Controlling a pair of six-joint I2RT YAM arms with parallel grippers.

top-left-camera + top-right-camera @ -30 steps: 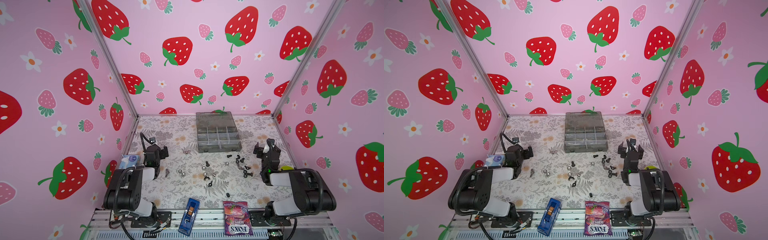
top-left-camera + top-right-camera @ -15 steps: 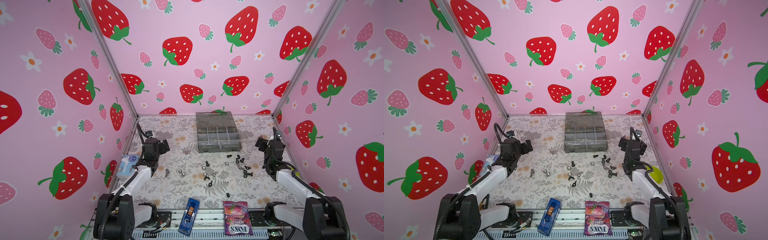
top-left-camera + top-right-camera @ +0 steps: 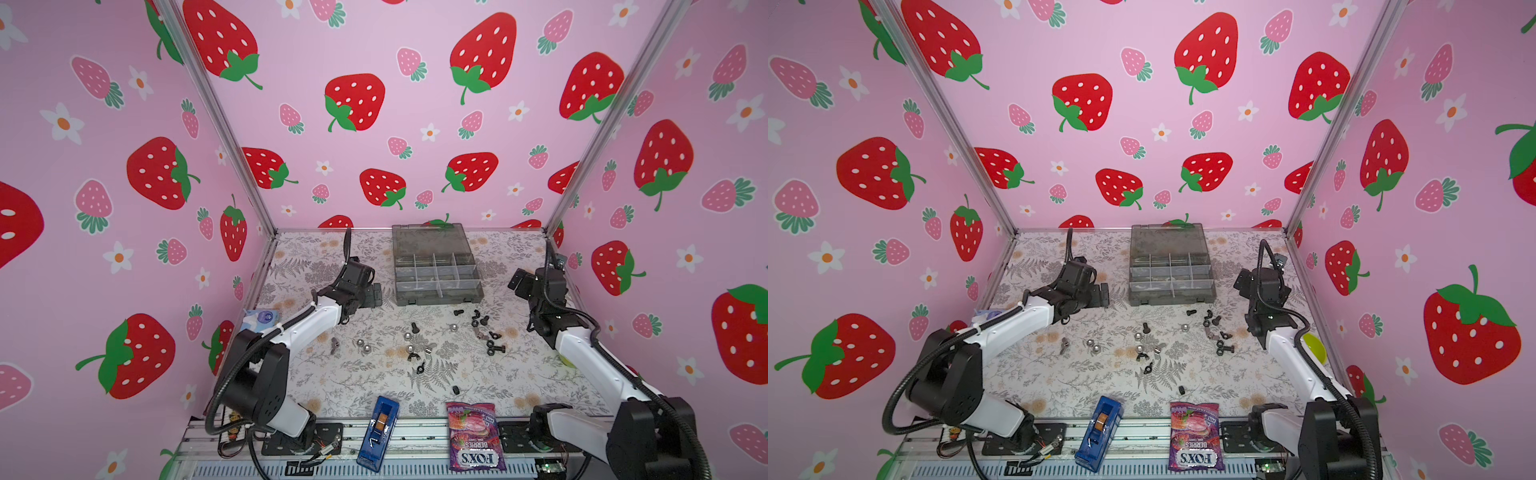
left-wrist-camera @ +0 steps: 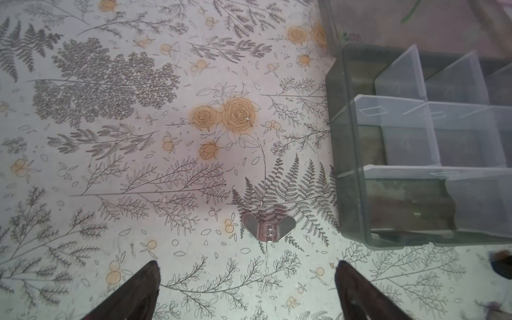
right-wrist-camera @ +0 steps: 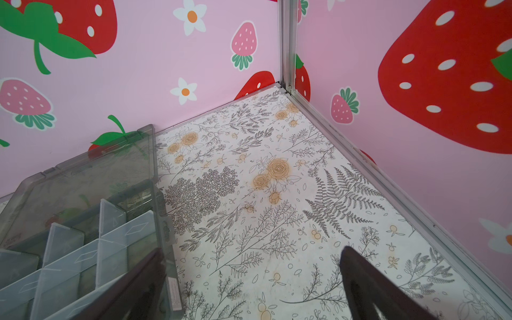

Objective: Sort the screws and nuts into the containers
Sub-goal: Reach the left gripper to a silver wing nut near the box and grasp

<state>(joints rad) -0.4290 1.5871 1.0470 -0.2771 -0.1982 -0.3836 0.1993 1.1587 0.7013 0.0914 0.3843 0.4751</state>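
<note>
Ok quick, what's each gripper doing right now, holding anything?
Left gripper: open, holding nothing; a silver wing nut lies just ahead of it.
Right gripper: open, holding nothing.

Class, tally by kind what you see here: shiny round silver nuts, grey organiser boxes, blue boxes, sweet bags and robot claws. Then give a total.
Shiny round silver nuts: 5
Grey organiser box: 1
Blue box: 1
Sweet bag: 1
Claws: 2 (left claw, right claw)
Total: 10

left pincer [image 3: 375, 295]: advanced beside organiser [image 3: 440, 297] | right pincer [image 3: 516, 283]: raised higher
</note>
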